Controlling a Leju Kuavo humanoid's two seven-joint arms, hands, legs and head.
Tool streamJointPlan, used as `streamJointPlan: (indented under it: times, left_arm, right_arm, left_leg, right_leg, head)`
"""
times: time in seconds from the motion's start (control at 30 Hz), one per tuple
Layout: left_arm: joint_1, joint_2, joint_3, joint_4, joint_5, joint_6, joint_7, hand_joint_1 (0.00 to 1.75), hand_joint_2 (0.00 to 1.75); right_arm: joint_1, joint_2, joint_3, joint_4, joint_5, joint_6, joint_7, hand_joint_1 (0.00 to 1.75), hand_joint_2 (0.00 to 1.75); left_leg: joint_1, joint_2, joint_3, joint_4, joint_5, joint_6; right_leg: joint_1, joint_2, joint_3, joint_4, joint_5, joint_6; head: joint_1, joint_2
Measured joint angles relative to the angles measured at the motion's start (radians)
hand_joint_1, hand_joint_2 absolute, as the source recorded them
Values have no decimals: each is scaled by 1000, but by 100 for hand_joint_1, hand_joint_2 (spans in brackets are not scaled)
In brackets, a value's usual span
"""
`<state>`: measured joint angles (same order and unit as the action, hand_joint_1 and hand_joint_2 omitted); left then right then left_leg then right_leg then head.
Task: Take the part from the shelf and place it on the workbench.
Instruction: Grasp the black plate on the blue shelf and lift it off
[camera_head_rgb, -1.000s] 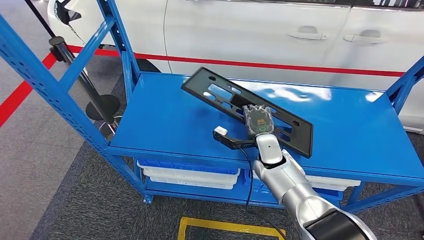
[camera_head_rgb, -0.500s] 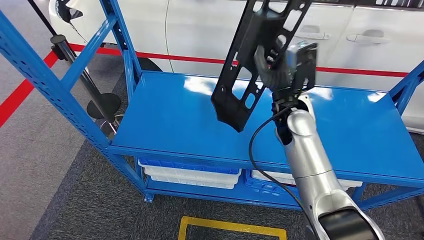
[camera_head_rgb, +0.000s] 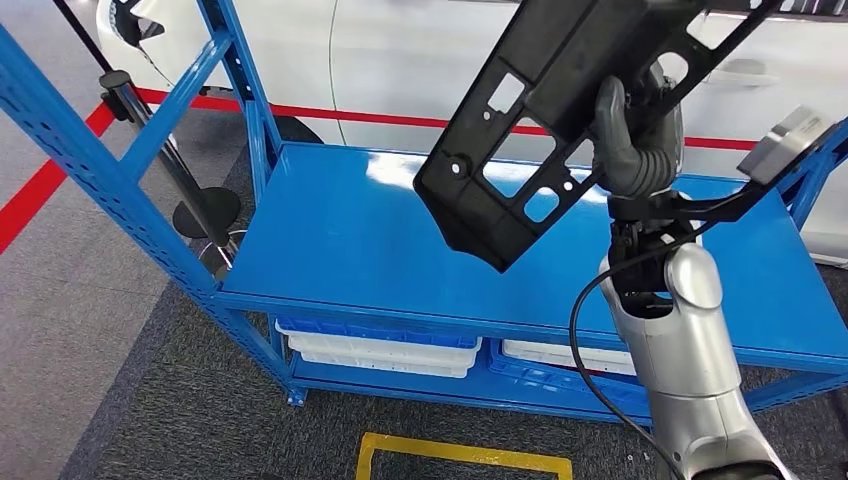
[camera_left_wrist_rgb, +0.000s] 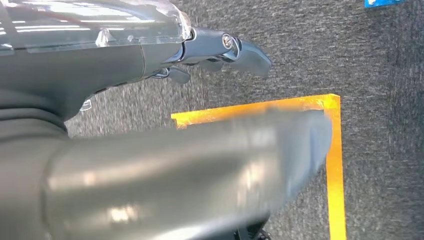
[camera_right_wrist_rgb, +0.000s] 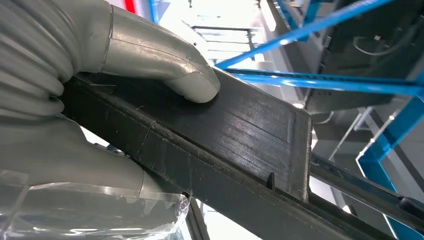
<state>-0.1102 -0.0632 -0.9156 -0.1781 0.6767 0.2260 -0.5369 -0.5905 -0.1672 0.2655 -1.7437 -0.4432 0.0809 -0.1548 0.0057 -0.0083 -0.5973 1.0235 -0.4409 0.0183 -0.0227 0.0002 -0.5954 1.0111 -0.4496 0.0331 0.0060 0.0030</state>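
Observation:
My right hand (camera_head_rgb: 640, 135) grips a long black plastic part (camera_head_rgb: 545, 110) with several cut-outs and holds it high above the blue shelf top (camera_head_rgb: 340, 240). The part is tilted, its lower end hanging over the shelf's middle and its upper end running out of the picture's top. In the right wrist view my thumb (camera_right_wrist_rgb: 165, 62) presses on the flat face of the part (camera_right_wrist_rgb: 240, 135). My left hand (camera_left_wrist_rgb: 220, 47) hangs beside my body over the dark carpet with nothing in it, its fingers stretched out.
A white car (camera_head_rgb: 420, 60) behind a red barrier belt stands right behind the shelf. White and blue bins (camera_head_rgb: 380, 350) sit on the lower shelf. A black stanchion (camera_head_rgb: 205, 210) stands at the left. A yellow floor marking (camera_head_rgb: 460, 455) lies in front of the shelf.
My right hand has lifted the black part off the shelf top, then carried it higher and to the right, swinging it from flat to steeply tilted.

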Motion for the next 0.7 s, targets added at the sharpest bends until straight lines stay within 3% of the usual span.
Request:
streamJointPlan:
  times: [0.23, 0.7]
  left_arm:
    - [7, -1, 36, 0, 18, 18, 10, 0, 175]
    - [17, -1, 52, 0, 26, 49, 8, 0, 175]
  right_arm:
    - [132, -17, 21, -80, 100, -38, -50, 175, 175]
    - [189, -23, 25, -148, 128, -47, -60, 175, 175]
  left_leg:
    - [0, 0, 0, 0, 0, 0]
    - [0, 0, 0, 0, 0, 0]
  right_leg:
    - [0, 0, 0, 0, 0, 0]
    - [0, 0, 0, 0, 0, 0]
  head:
    - [0, 0]
    - [0, 0]
